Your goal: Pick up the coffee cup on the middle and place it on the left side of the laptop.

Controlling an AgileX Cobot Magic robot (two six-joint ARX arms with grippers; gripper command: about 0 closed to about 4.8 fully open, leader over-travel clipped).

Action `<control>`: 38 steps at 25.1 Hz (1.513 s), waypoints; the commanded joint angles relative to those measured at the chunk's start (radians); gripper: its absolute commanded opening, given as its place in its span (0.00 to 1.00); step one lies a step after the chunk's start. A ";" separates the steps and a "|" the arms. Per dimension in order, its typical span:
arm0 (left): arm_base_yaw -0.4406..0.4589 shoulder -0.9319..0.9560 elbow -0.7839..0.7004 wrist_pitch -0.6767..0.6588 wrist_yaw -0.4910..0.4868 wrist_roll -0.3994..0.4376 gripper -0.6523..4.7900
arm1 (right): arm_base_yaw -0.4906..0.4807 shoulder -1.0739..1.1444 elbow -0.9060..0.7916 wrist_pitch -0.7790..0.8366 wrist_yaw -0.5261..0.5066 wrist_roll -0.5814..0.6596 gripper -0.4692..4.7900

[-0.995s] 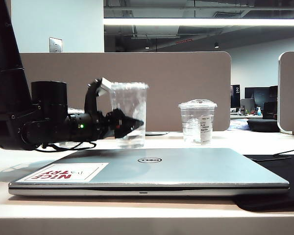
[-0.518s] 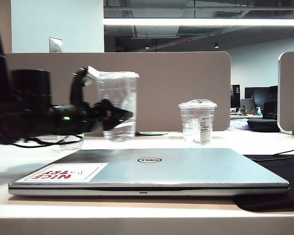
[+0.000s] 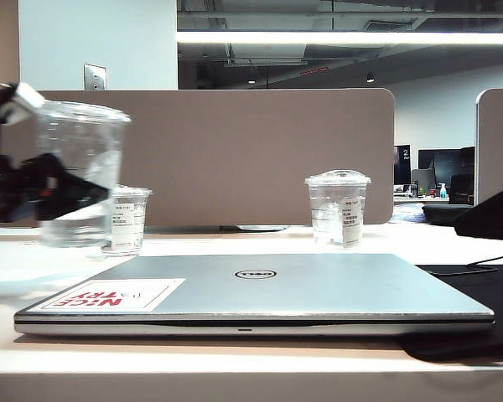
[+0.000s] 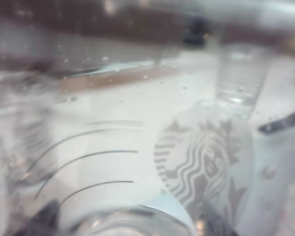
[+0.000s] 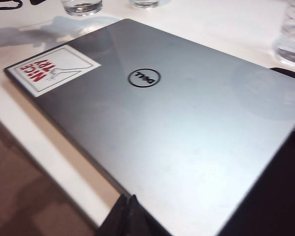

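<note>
The bench (image 3: 235,243) is seen to be pale, and the closed silver-grey laptop (image 3: 260,289) is laid flat at its front edge, its round logo facing up and its white sticker with red lettering (image 3: 107,296) set in the left corner of its lid. In the right wrist view the same lid (image 5: 177,128) fills most of the picture.

The coffee cup (image 3: 80,172) is held upright at the far left of the laptop, beyond its left rear corner, and appears raised slightly off the bench (its base is hard to place). It is clasped by the left claw (image 3: 63,188), whose dark fingers (image 3: 67,197) are spread wide around the clear wall; in the left wrist view the thin dark lines on the cup (image 4: 103,157) are pressed close to the lens.

A shorter labelled cup (image 3: 127,219) is stood just beside the coffee cup, behind the laptop's left end. Another domed cup (image 3: 339,208) is stood behind the laptop's right half.

The right claw (image 5: 130,216) is hung over the laptop's near edge, its two tips brought together with nothing between them.
</note>
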State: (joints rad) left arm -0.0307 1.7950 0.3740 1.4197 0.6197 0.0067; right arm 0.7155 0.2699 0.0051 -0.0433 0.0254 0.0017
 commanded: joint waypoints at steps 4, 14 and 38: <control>0.072 -0.028 -0.103 0.033 0.000 0.021 0.78 | 0.093 0.002 -0.004 0.018 -0.002 0.001 0.08; 0.069 -0.024 -0.103 -0.029 -0.046 0.056 0.78 | 0.100 0.002 -0.004 0.018 -0.002 0.001 0.08; 0.069 -0.025 -0.115 -0.080 -0.055 0.064 1.00 | 0.099 0.002 -0.004 0.018 -0.002 0.001 0.08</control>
State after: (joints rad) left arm 0.0376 1.7737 0.2649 1.3273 0.5606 0.0727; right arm 0.8143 0.2707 0.0051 -0.0433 0.0235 0.0017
